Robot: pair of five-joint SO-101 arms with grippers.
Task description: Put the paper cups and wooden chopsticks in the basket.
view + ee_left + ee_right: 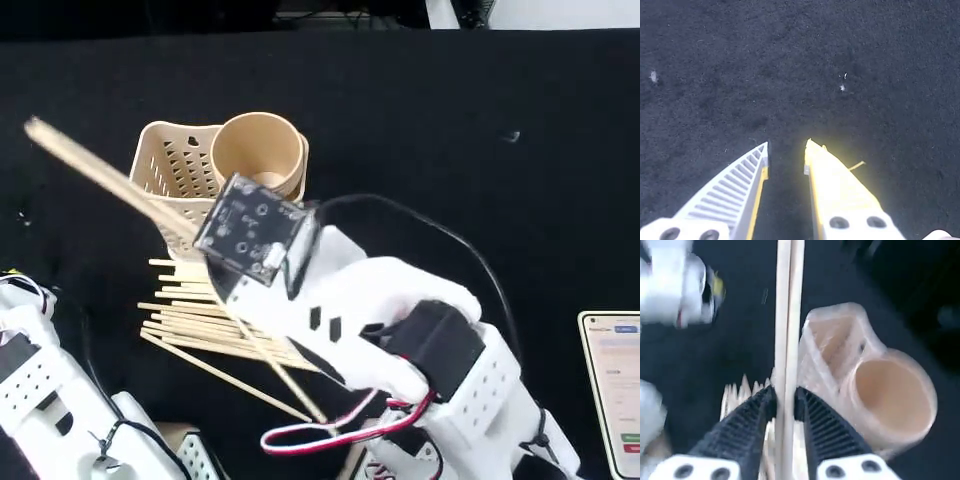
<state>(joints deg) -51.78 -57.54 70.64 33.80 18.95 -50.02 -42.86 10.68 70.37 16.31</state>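
My right gripper (785, 397) is shut on a pair of wooden chopsticks (788, 315). In the high view this held pair (95, 168) slants from the far left down under the right arm (380, 320), passing over the basket's near edge. The beige perforated basket (170, 165) holds a paper cup (258, 150) at its right end. In the right wrist view the basket (832, 340) and cup (890, 395) sit just beyond the fingers. A pile of loose chopsticks (195, 320) lies on the cloth in front of the basket. My left gripper (786, 145) is open over bare black cloth.
The left arm (50, 400) rests at the near left corner of the black tablecloth (450, 130). A phone (612, 380) lies at the right edge. The right arm's red and white cable (330, 432) loops near the front.
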